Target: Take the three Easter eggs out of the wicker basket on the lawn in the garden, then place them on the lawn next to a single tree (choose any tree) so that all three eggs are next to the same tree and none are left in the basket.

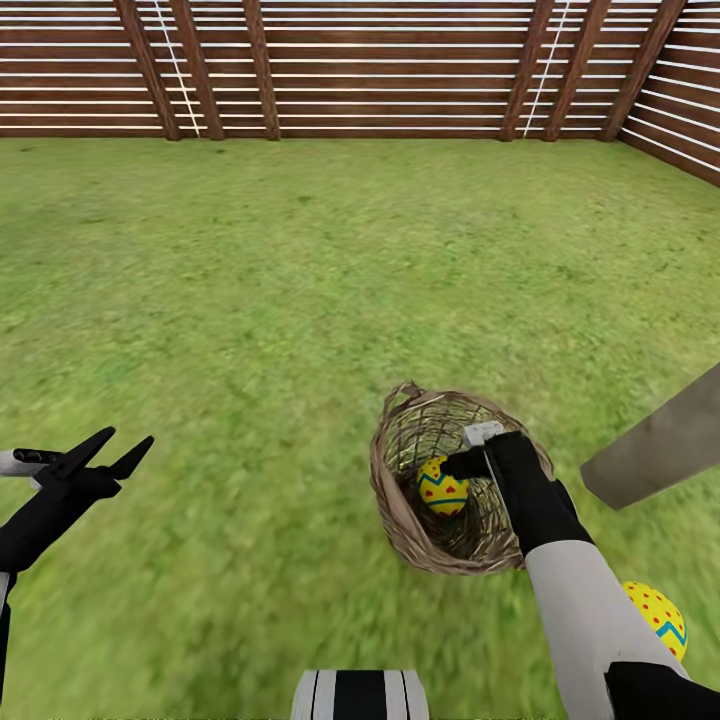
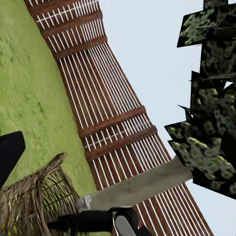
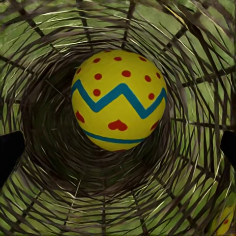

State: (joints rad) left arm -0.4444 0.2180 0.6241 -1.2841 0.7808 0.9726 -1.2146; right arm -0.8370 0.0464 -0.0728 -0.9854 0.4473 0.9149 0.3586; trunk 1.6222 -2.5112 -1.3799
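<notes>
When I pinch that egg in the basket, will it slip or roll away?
The egg looks smooth and rounded, so it may squirt from the fingers unless pinched across its widest part. If nudged, it would probably roll, but the basket walls should catch it. The woven basket looks light and may shift.

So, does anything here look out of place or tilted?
No. The basket stands upright on the lawn, its mouth facing up. One egg lies inside, and the right gripper reaches into it. Another egg lies on the grass near the trunk.
</notes>
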